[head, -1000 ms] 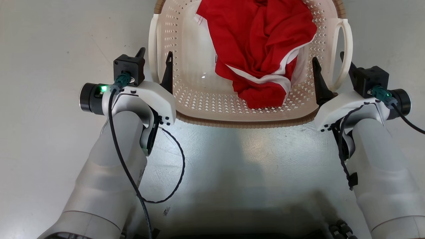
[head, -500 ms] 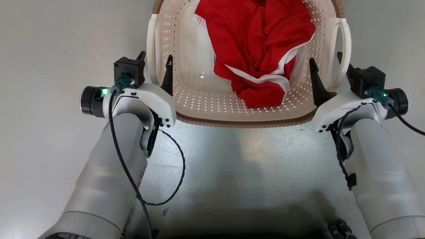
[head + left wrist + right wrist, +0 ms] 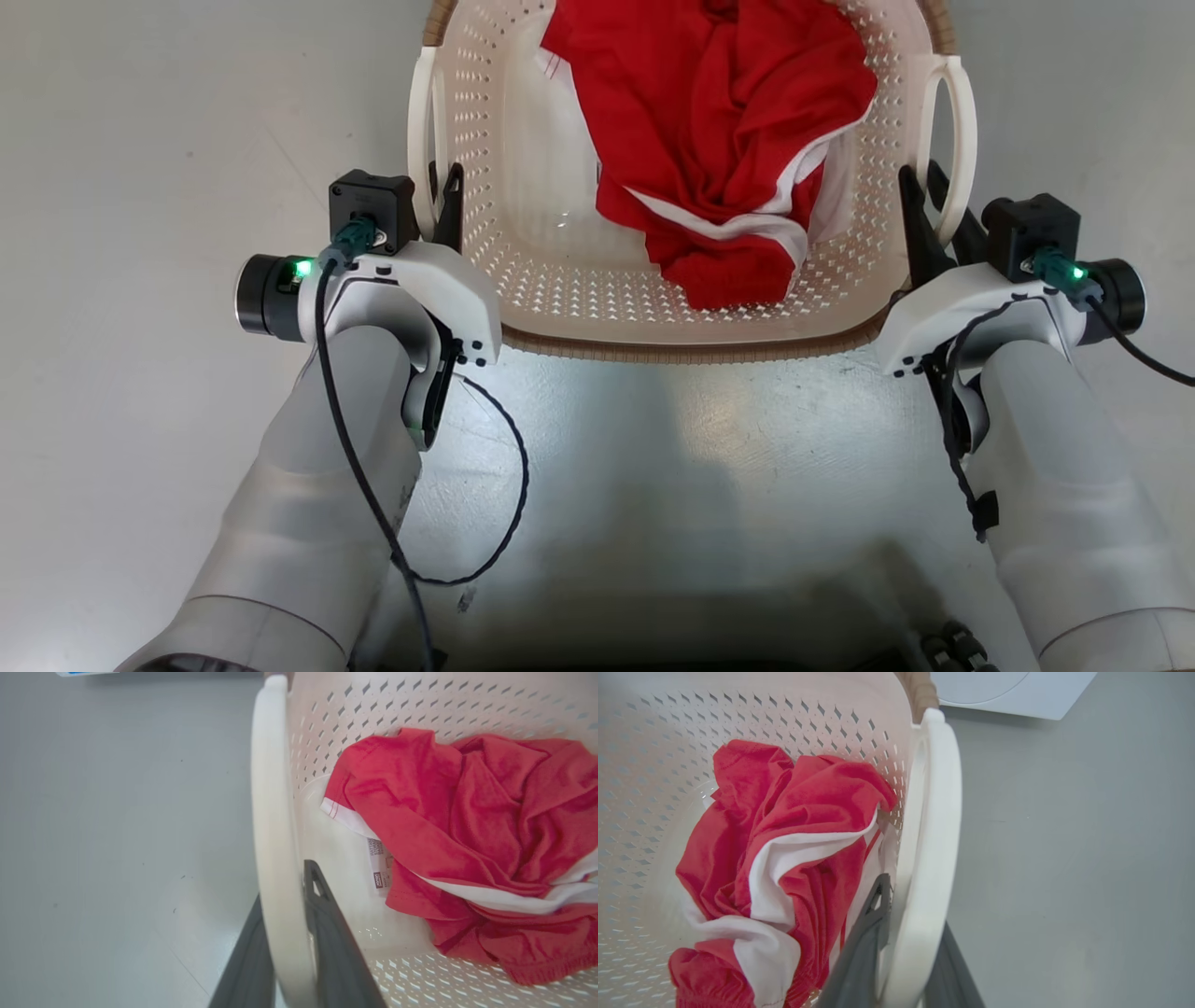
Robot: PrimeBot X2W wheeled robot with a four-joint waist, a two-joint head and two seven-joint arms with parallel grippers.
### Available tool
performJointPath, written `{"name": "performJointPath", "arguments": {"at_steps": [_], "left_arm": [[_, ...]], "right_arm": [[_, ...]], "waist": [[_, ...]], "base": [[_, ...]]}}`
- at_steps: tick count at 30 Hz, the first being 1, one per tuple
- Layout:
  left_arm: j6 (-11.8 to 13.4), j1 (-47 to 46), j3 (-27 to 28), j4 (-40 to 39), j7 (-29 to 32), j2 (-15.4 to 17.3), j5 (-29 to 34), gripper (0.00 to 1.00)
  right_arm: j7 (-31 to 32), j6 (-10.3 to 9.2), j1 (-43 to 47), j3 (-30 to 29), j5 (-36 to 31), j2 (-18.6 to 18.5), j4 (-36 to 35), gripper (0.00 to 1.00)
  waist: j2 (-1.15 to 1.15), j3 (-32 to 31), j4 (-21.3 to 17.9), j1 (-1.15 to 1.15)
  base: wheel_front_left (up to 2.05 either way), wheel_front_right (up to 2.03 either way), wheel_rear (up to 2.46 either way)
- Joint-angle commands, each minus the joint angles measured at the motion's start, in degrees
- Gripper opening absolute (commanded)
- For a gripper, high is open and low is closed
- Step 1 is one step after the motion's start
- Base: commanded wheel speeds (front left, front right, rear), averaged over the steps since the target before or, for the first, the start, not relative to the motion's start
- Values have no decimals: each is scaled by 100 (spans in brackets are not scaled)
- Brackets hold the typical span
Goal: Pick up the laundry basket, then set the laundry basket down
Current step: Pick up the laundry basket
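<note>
Cream-white perforated plastic laundry basket [image 3: 523, 308] with a brown woven-look rim, seen from above over the pale grey floor [image 3: 140, 140], directly ahead of the robot and between its two arms; whether its base rests on the floor or hangs clear of it cannot be told. A crumpled red garment with white trim [image 3: 719, 121] lies inside, heaped toward the basket's right wall. Left tool [image 3: 442, 187]: its two dark fingers [image 3: 331, 942] are closed on the white loop handle of the left side [image 3: 417, 140], one finger on the loop's outer face and one on its inner, basket side, both touching the plastic. Right tool [image 3: 921, 187]: likewise clamped on the white loop handle of the right side [image 3: 962, 121], dark fingers [image 3: 866, 947] pressed to either face of the loop. Beyond the far rim, in the right wrist view, part of a white appliance [image 3: 1017, 690] stands on the floor
</note>
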Motion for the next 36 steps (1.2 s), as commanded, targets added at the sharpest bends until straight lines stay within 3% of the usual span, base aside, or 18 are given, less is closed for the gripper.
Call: {"name": "performJointPath", "arguments": {"at_steps": [1, 18, 27, 36], "left_arm": [[-8, 106, 39, -80, -37, 138, -28, 0], [101, 632, -423, 154, -37, 138, -563, 0], [133, 1388, -776, 366, -37, 138, -860, 0], [83, 2294, -1364, 545, -37, 138, -1238, 0]], "right_arm": [[-71, 44, 170, 195, -5, 56, -10, 0], [402, 44, 485, 865, 339, 56, 386, 0], [763, 44, 1172, 1718, 1091, 56, 492, 0], [959, 44, 1939, 2144, 1563, 56, 541, 0]], "waist": [[0, -73, 4, 0], [0, -1064, -29, 0], [0, -2337, -86, 0], [0, -3628, -218, 0]], "base": [[0, 0, 0], [0, 0, 0], [0, 0, 0], [0, 0, 0]]}}
